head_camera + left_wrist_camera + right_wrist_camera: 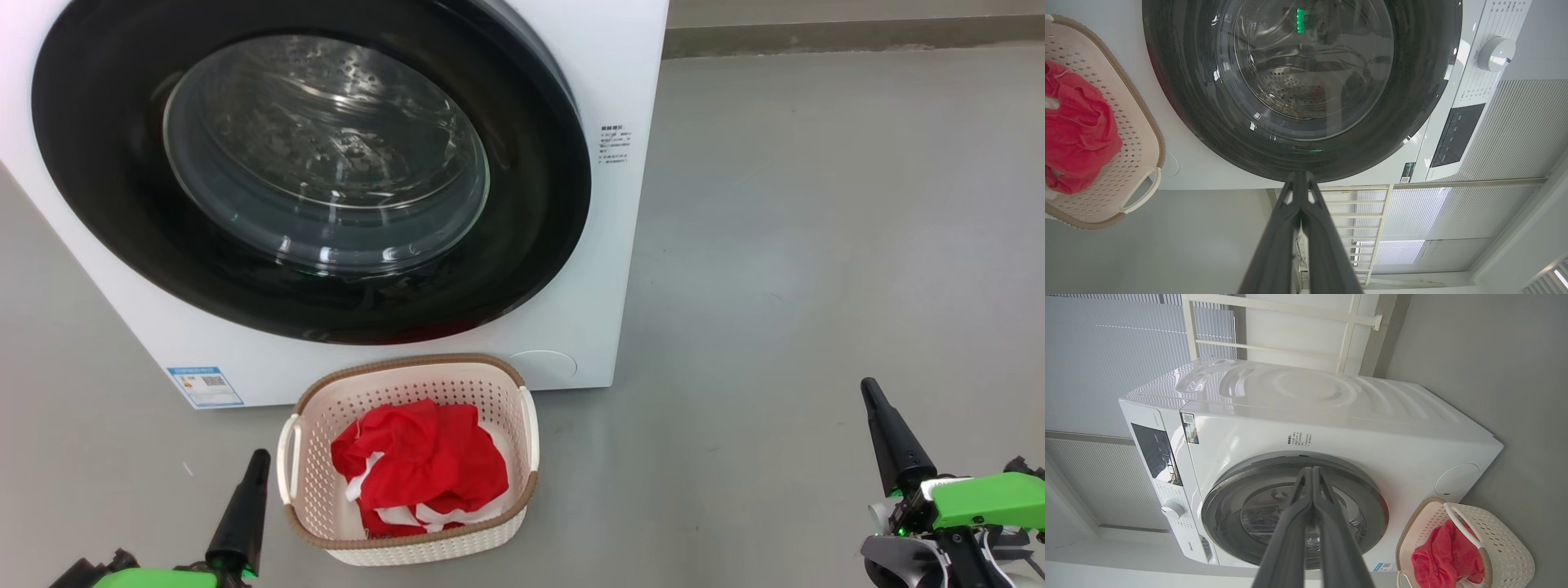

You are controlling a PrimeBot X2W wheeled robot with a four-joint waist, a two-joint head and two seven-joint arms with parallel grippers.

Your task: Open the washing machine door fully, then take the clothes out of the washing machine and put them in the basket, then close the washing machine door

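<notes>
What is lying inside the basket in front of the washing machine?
Crumpled red clothes with white trim fill most of the basket. Its perforated walls show around them. The bottom beneath the clothes is covered, so anything under them cannot be seen.

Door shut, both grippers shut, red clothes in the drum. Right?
No. The clothes are in the basket, not the drum; the head view shows it. The door is shut, and the left gripper and right gripper are shut.
</notes>
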